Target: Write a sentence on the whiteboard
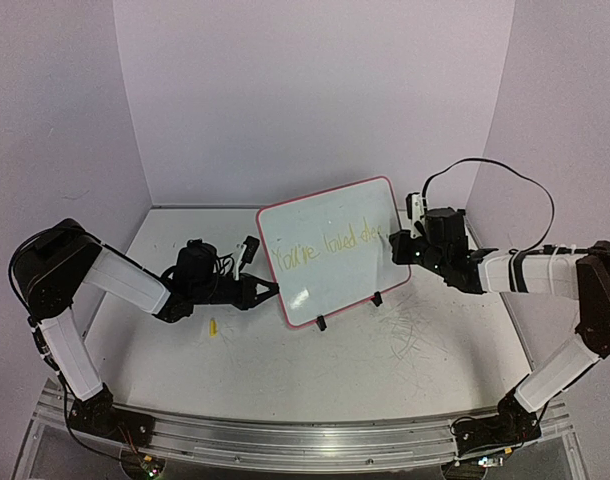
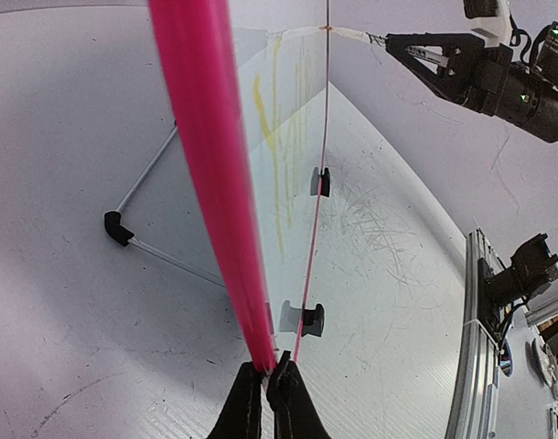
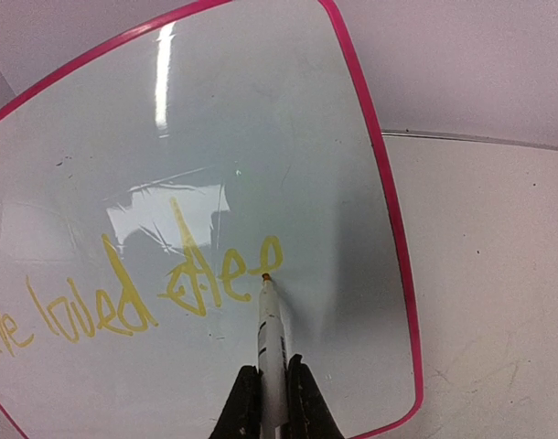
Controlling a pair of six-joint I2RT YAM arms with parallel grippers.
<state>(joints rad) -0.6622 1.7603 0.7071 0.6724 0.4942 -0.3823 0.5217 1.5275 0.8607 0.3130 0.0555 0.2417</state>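
Right wrist view: grips a white marker [image 3: 271, 329] in the right claw [image 3: 273, 375], jaws pressed onto its barrel, tip touching the whiteboard [image 3: 261, 137] at the last letter of the yellow sentence [image 3: 133, 302]. Left wrist view: pinches the board's pink rim low on its left edge in the left claw [image 2: 264, 370]. Stands tilted back on a silver tube stand with black corners mid-tabletop [image 1: 385, 360], between both arms.
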